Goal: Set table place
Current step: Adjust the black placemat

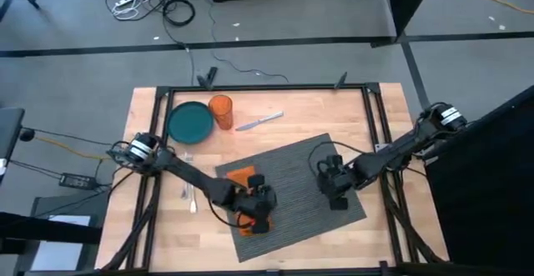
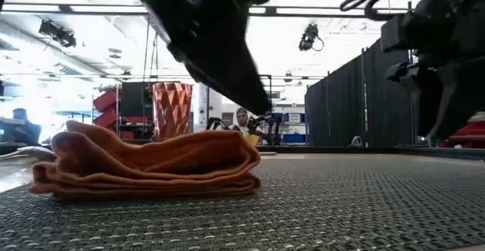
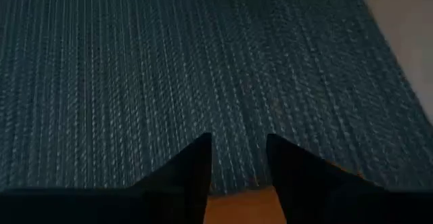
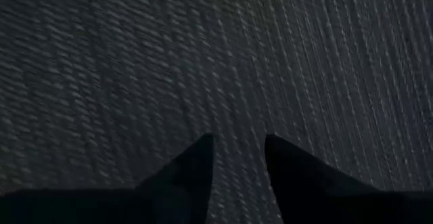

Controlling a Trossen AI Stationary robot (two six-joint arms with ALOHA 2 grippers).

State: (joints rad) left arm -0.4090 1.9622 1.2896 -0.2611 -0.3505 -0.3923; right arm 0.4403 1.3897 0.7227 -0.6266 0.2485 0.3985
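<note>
This is a robotics lab or test hall, not a home. The bench (image 1: 334,109) is a plank top in a black metal frame, standing on a grey floor marked with dark tape lines, with loose cables (image 1: 158,5) and a power strip (image 1: 125,2) lying behind it. The low view looks across it into a big open room with bright strip lights on the ceiling, hanging lamps (image 2: 309,37), black curtain partitions (image 2: 364,99), red racks (image 2: 106,103) and a person (image 2: 241,119) seated far off among equipment.
</note>
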